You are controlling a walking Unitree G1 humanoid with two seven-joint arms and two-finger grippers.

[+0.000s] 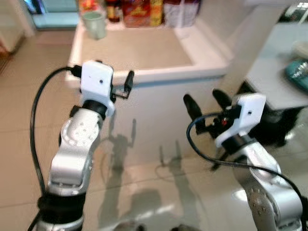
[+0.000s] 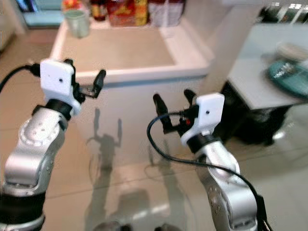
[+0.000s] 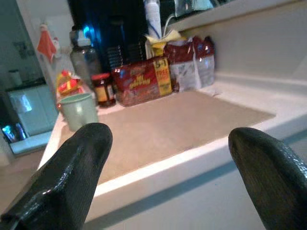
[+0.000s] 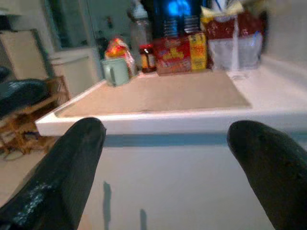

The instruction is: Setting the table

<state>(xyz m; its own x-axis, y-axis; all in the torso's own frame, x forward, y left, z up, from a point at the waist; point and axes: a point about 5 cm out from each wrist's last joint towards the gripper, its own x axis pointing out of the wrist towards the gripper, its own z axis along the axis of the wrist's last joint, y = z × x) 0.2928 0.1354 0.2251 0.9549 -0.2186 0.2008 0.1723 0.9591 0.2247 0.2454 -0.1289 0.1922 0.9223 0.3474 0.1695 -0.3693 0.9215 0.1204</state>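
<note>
- Position: the robot stands facing a white surface with a tan mat across its top; both arms are raised in front of its near edge, short of it.
- Left gripper: fingers spread apart, holding nothing, higher than the near left edge of the surface.
- Right gripper: fingers likewise apart and empty, about as high and to the right, above the rim.
- Task items: a pale green mug stands at the far left corner, beside a dark jar and a red packet along the far side. A teal dish lies on a separate grey table to the right.
- Judgement: the step in hand appears to be the approach before any pick-up.
- Recommendation: close in squarely until the mug is within reach, keep the left arm clear of the raised rim, keep the fingers wide, and take the mug by its body, avoiding the jar close beside it.
</note>
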